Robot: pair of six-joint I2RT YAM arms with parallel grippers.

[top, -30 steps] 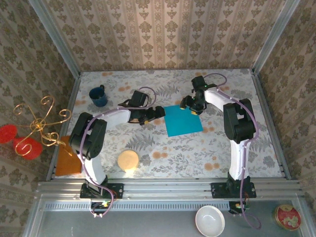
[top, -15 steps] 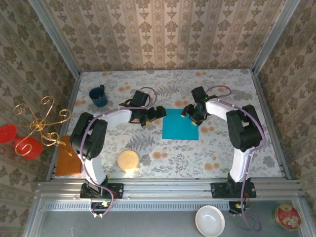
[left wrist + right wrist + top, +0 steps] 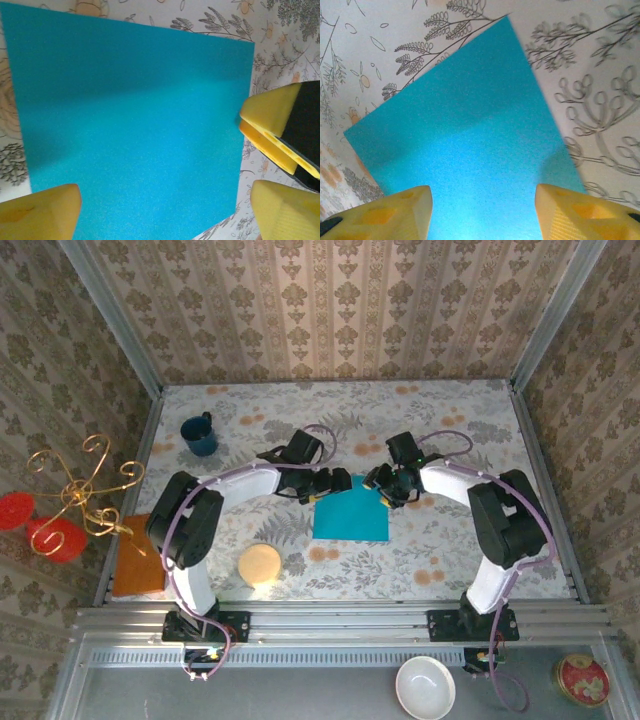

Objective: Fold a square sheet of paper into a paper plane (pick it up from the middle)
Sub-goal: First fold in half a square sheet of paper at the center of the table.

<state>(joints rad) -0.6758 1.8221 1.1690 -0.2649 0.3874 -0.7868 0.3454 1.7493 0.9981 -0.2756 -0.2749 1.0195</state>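
Observation:
The square sheet of paper (image 3: 350,517) is bright turquoise and lies flat and uncreased on the flowered table, near the middle. No paper plane is in view. My left gripper (image 3: 336,483) stands open at the sheet's far left corner. In the left wrist view its yellow fingertips (image 3: 45,212) straddle the paper (image 3: 135,110). My right gripper (image 3: 383,486) is open at the far right corner. Its fingertips (image 3: 582,212) sit wide apart just above the sheet (image 3: 470,135), with nothing pinched between them. The right gripper's fingers (image 3: 270,125) show at the paper's edge in the left wrist view.
A dark blue mug (image 3: 200,434) stands at the far left of the table. A round tan disc (image 3: 260,564) lies near the front left, and an orange mat (image 3: 138,555) with a gold wire stand (image 3: 80,495) sits at the left edge. A white bowl (image 3: 425,687) and a red tin (image 3: 581,678) lie in front of the rail.
The sheet has slid toward the near edge and slightly left. Both grippers moved with it toward the table's middle. The right gripper's jaws have narrowed a little.

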